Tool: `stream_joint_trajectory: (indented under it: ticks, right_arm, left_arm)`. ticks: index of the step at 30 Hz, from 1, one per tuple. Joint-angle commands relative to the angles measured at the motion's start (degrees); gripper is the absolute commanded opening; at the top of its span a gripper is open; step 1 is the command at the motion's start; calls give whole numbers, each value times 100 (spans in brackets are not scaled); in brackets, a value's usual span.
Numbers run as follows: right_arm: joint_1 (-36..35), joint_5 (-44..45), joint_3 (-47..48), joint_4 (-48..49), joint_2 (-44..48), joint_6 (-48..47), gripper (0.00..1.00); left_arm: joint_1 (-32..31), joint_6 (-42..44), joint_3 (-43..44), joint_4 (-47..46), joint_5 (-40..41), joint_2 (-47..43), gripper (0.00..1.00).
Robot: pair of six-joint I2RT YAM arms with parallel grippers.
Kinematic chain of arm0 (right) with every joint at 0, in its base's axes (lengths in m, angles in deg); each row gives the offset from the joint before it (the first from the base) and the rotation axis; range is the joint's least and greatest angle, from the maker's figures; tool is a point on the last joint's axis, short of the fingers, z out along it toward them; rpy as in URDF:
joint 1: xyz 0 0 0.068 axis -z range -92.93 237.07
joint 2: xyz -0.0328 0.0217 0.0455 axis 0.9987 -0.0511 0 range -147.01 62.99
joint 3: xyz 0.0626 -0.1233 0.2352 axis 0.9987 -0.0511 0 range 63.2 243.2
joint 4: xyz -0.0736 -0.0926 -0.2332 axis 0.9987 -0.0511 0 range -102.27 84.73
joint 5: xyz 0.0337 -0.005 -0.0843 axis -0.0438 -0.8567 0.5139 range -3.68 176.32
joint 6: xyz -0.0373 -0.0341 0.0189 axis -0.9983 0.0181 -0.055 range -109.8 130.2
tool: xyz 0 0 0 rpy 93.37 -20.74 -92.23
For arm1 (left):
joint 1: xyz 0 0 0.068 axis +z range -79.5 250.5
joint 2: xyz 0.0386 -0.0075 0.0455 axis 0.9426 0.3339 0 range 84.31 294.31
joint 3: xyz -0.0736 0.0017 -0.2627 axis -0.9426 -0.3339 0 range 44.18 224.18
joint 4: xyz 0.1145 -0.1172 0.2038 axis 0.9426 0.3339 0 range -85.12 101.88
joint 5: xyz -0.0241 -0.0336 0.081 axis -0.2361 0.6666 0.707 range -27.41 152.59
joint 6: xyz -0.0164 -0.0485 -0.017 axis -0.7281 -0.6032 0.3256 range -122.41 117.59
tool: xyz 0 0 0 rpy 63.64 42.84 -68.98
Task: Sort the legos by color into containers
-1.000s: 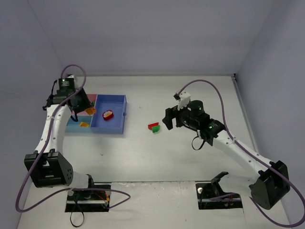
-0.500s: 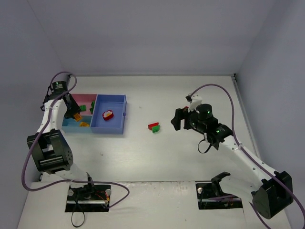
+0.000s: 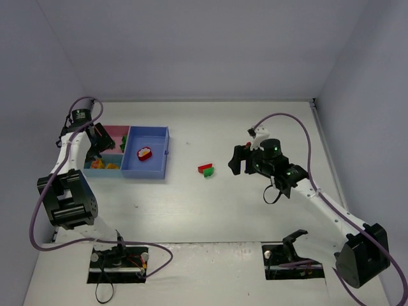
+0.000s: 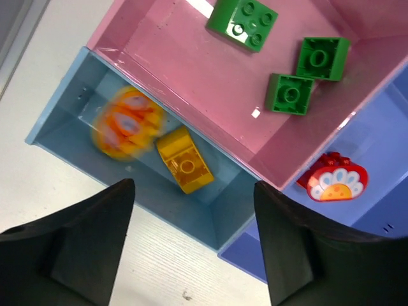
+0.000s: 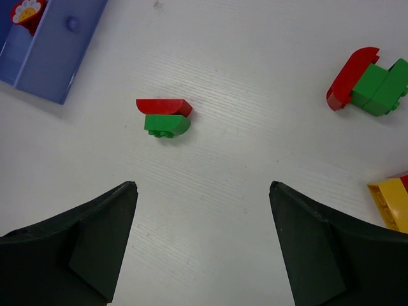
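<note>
My left gripper [image 4: 194, 185] [image 3: 95, 145] hangs open over the joined containers, with nothing between its fingers. Below it the small light-blue tray [image 4: 64, 127] holds a yellow lego [image 4: 185, 167] and a blurred orange-yellow lego [image 4: 126, 131]. Three green legos [image 4: 291, 94] lie in the pink tray [image 4: 191, 70]. A red rounded lego with a flower print [image 4: 336, 178] lies in the blue tray [image 3: 159, 171]. My right gripper [image 5: 201, 185] [image 3: 236, 160] is open above bare table, short of a red-on-green lego pair [image 5: 164, 115] [image 3: 205, 169].
In the right wrist view a second red and green lego cluster [image 5: 368, 81] lies at the upper right, and a yellow and red lego [image 5: 392, 203] sits at the right edge. The blue tray's corner [image 5: 57, 64] shows at the upper left.
My left gripper has opened over the light-blue tray and the orange-yellow lego has dropped into it, still blurred. My right arm drew back to the right, away from the red-on-green pair.
</note>
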Motion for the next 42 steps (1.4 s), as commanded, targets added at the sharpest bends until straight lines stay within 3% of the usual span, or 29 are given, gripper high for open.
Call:
stream_joint_trajectory:
  ticks: [1, 8, 15, 19, 33, 40, 42]
  right_arm:
    - [-127, 160, 112, 317, -225, 361, 81]
    - [-707, 775, 305, 625, -1163, 880, 79]
    - [-1287, 1416, 823, 854, -2325, 1135, 81]
    - [-1446, 1575, 1254, 977, -3072, 1144, 82]
    - [-1639, 2085, 2124, 968, -4566, 1381, 80]
    - [-1674, 2182, 1940, 881, -4541, 1434, 60]
    - [-1701, 2234, 1844, 854, -4410, 1461, 59]
  left_arm:
    - [-11, -239, 68, -8, -219, -546, 70]
    - [-520, -301, -99, 176, -695, -1477, 73]
    - [-1794, -240, -424, 405, -1213, -2225, 73]
    - [-2120, -126, -679, 554, -1644, -2621, 74]
    - [-2287, 235, -1172, 897, -2259, -3122, 73]
    - [-2296, 226, -1268, 828, -2479, -3175, 74]
    - [-2314, 156, -1338, 749, -2602, -3184, 74]
